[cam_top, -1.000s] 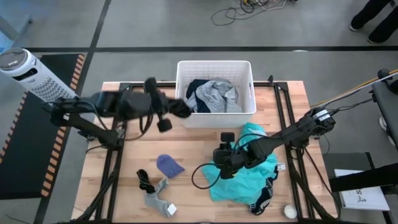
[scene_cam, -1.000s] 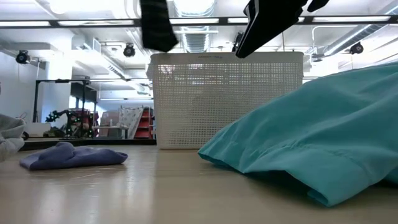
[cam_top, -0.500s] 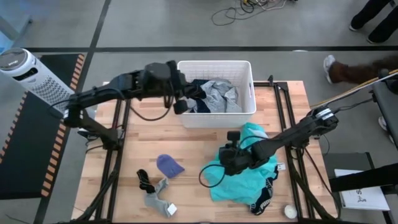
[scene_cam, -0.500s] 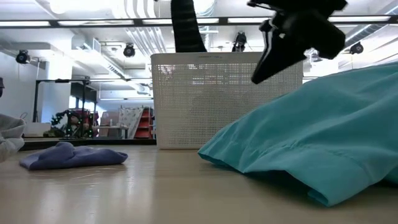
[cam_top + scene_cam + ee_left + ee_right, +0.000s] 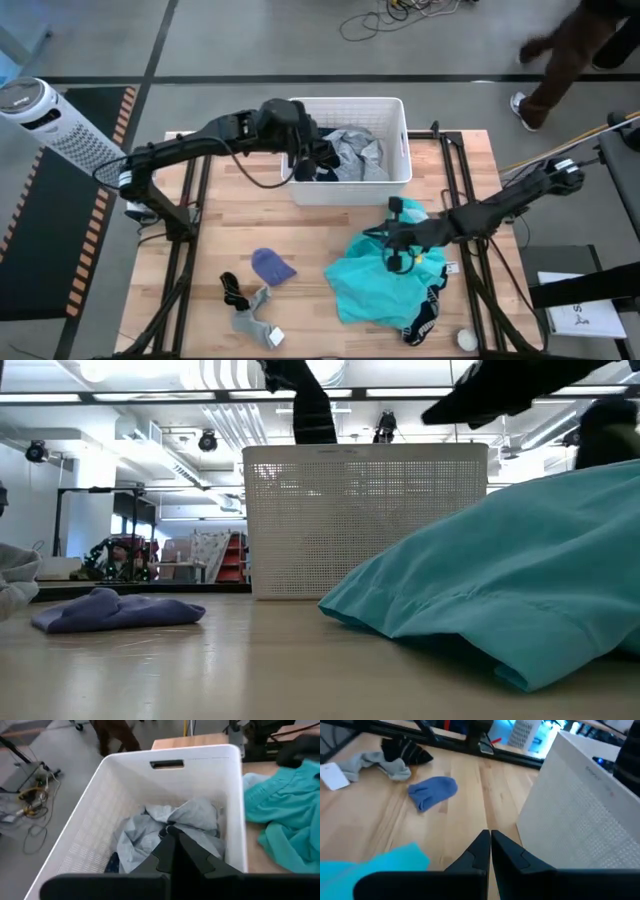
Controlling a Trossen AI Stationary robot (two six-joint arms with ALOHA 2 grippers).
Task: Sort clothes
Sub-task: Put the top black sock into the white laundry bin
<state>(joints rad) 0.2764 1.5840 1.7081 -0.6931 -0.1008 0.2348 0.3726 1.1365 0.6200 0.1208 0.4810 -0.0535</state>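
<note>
My left gripper is shut and hangs over the left part of the white basket; it holds a black sock. A grey shirt and a navy garment lie in the basket. My right gripper is shut and empty, above the left part of the teal garment, which lies spread on the table with its black-and-white band near the front edge. A blue-purple cloth, a black sock and a grey sock lie on the table at the front left.
A small white ball lies at the table's front right corner. A white fan stands off the table's left side. A person walks past the far right corner. Bare wood lies between the basket and the blue-purple cloth.
My left gripper has swung from beside the basket's left wall toward the table's right and far edge, and now stands over the basket. My right gripper has drawn back toward the table's right edge above the teal garment. A person has walked into view.
</note>
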